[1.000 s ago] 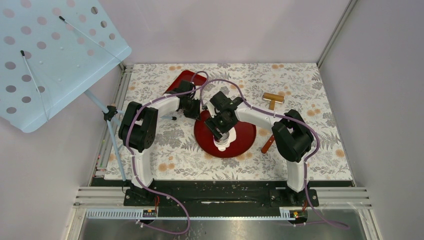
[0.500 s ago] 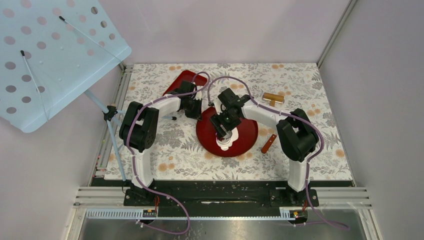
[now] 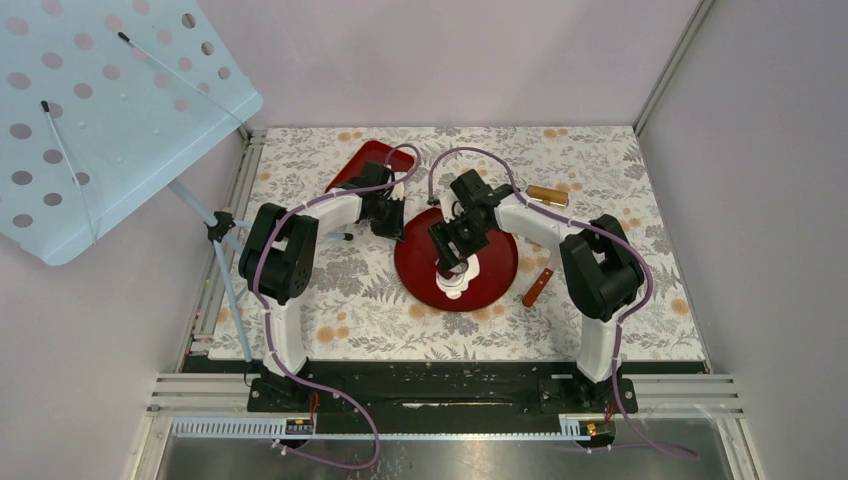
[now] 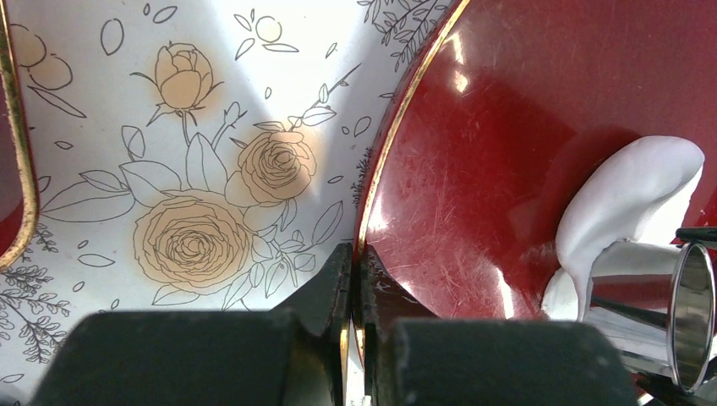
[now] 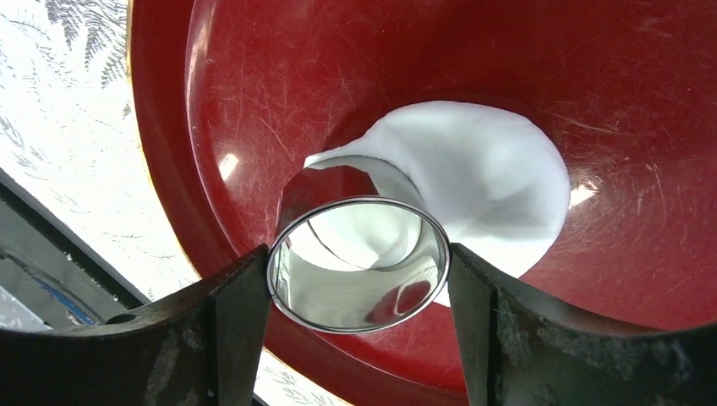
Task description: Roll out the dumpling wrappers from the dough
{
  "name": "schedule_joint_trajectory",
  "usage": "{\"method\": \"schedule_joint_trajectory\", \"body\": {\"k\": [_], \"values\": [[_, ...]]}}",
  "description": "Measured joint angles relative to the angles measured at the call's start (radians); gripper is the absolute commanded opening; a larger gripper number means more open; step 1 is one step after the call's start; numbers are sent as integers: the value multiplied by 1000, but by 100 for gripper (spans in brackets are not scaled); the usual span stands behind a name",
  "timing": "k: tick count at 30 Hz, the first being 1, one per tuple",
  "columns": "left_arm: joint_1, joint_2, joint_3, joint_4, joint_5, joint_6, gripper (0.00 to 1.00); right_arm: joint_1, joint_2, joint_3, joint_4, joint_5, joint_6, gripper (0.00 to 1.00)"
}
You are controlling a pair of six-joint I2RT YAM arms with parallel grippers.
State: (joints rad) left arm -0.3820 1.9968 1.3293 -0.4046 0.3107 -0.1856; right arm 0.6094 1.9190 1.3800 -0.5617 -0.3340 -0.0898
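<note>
**Cutter ring sits off-centre on the dough**

The right gripper [image 5: 359,269] is clamped across a shiny round metal cutter ring [image 5: 355,309], one black finger on each side. It hangs low over the round dark-red plate with the gold rim [image 5: 592,76], at the centre of the overhead view.

Here's what matters: the soft white dough sheet [image 5: 486,169] is not squarely under that ring. In the right wrist view the ring covers only the dough's lower-left lobe. The bulk of the sheet spreads to the upper right of it, toward the middle of the frame. A clean round cut wants the ring shifted that way, I'd say.

The ring's axis runs along the fingers, down at the plate. Whether its far edge is already biting the dough or sits just above it, I can't tell from here.

At the plate's left edge in the overhead view, the left gripper [image 4: 351,283] is pinched tight on the gold rim, seemingly steadying the plate. The right arm is the one on the dough. I can make out no finished dumpling wrappers on the plate.
</note>
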Motion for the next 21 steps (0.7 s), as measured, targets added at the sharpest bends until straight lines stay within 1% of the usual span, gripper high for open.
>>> {"method": "schedule_joint_trajectory", "body": {"k": [10,21], "values": [[-1,1,0,3,1,-7,0,-38,-8,-2,-1,-79,-10,51],[-1,1,0,3,1,-7,0,-40,-84,-2,-41,-113,-71,52]]}}
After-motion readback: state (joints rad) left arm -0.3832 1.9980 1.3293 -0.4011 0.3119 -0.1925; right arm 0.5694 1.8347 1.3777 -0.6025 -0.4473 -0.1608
